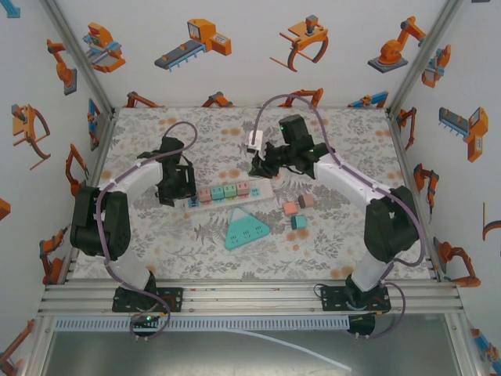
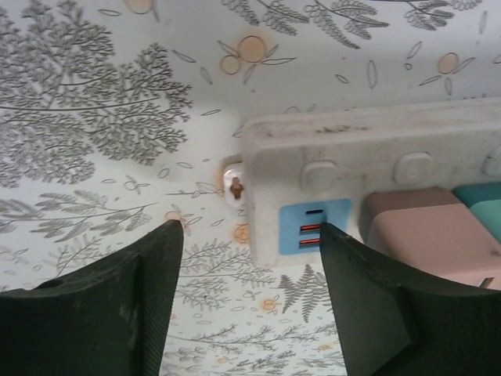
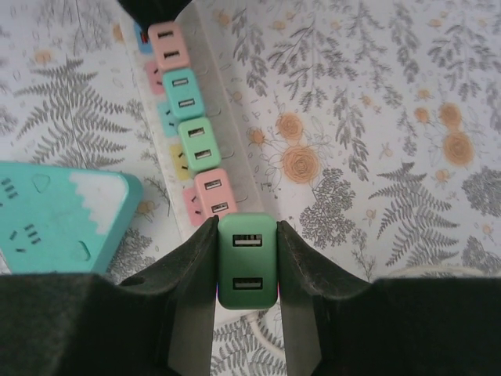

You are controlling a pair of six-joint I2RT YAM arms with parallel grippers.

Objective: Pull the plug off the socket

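Clamped on green USB plug (image 3: 247, 262) pulled off power strip's (image 3: 215, 117) end: right gripper (image 3: 246, 235). Spread astride strip's opposite end, toward counter's (image 1: 352, 141) left edge: left gripper (image 2: 250, 233).

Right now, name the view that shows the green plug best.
Right wrist: the green plug sits close up, clamped in the right gripper. From the top, that gripper hides it; left wrist faces the strip's other end.
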